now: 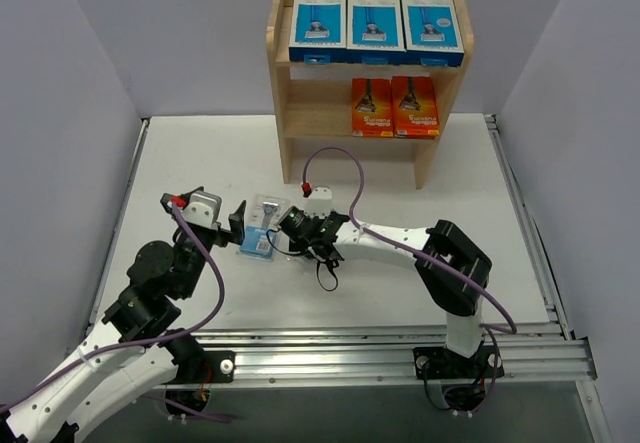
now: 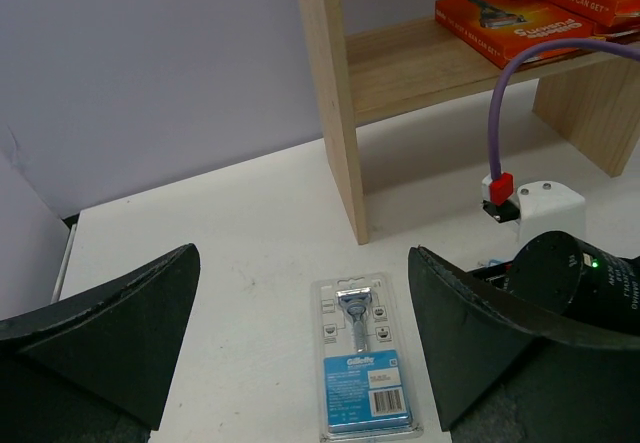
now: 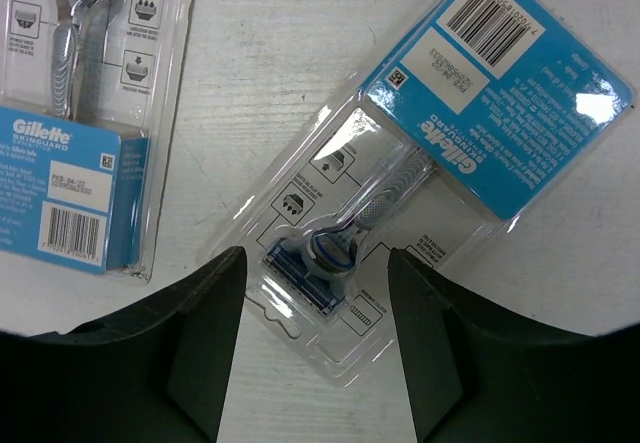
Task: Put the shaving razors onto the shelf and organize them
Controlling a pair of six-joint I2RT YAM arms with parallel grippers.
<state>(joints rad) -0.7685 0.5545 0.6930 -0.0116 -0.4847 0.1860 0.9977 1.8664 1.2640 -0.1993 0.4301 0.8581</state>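
The wooden shelf (image 1: pixel 428 158) stands at the back. Its top tier holds three blue-and-white razor boxes (image 1: pixel 373 25) and its middle tier two orange boxes (image 1: pixel 394 106). A clear blister razor card with a blue label (image 1: pixel 261 230) lies flat on the table. In the left wrist view this card (image 2: pixel 365 358) lies just ahead of my open, empty left gripper (image 2: pixel 302 263), between its fingers. My right gripper (image 3: pixel 315 263) is half open and closing and points down over the razor-head end of a second, tilted blister card (image 3: pixel 430 153). The first card (image 3: pixel 70 153) lies to its left.
The shelf's near side panel (image 2: pixel 335 103) and the orange boxes (image 2: pixel 510 18) show in the left wrist view. My right wrist and its purple cable (image 2: pixel 497 113) are close to the right of the left gripper. The bottom tier (image 1: pixel 350 158) shows no packs.
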